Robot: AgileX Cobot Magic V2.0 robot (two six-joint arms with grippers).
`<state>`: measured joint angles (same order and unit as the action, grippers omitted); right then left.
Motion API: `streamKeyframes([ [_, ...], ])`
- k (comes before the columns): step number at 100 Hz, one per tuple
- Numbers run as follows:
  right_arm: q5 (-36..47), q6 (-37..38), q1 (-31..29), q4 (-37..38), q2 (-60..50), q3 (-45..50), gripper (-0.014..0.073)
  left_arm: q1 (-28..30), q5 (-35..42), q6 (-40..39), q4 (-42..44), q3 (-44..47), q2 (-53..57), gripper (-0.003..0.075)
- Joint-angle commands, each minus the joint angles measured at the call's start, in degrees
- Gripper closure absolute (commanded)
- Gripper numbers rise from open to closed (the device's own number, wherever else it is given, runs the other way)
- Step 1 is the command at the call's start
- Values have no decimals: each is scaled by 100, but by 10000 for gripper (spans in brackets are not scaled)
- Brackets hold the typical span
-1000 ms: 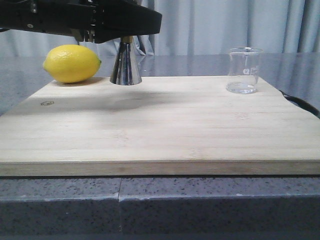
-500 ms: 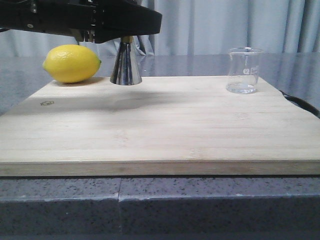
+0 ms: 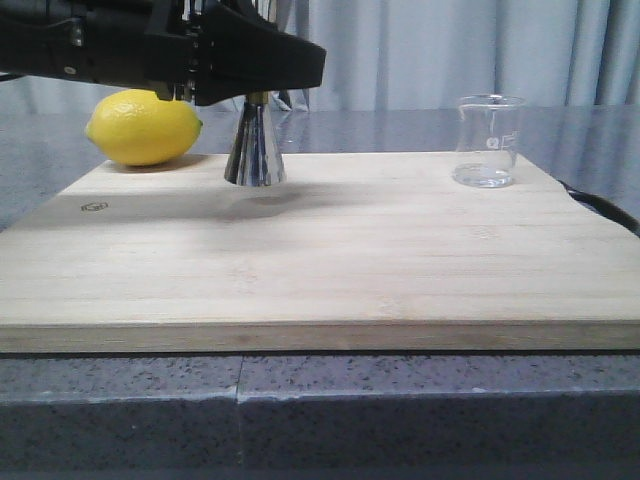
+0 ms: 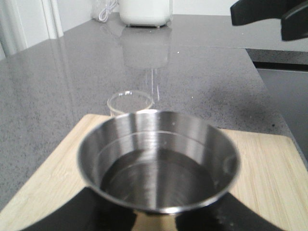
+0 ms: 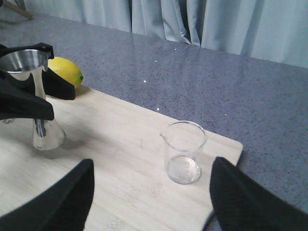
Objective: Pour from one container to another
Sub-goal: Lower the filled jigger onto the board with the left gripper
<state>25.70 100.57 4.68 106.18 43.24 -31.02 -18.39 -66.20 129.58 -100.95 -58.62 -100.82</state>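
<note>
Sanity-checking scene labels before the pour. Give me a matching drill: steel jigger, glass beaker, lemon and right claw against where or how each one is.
Things:
1. shiny steel hourglass jigger
2. small clear glass beaker
3. yellow oval lemon
4. right claw

Place or state:
A. open, holding nothing
B. standing free on the right side of the pale wooden board
C. clamped in the left claw
D. far left, by the board's back corner

Pairs: 1-C, 2-B, 3-D, 4-A
</note>
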Motion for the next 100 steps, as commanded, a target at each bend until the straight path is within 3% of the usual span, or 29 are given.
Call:
streamKeyframes([
  [1, -212, 10, -26, -44, -47, -148, 134, -43, -454, 18, -495, -176, 192, 459],
  [78, -217, 10, -26, -44, -47, -148, 134, -43, -610, 18, -495, -189, -131, 448],
  [85, -217, 10, -26, -44, -47, -148, 134, -43, -621, 18, -495, -189, -131, 412],
  [100, -240, 10, -26, -44, -47, -148, 134, -43, -643, 8, -495, -189, -131, 258],
])
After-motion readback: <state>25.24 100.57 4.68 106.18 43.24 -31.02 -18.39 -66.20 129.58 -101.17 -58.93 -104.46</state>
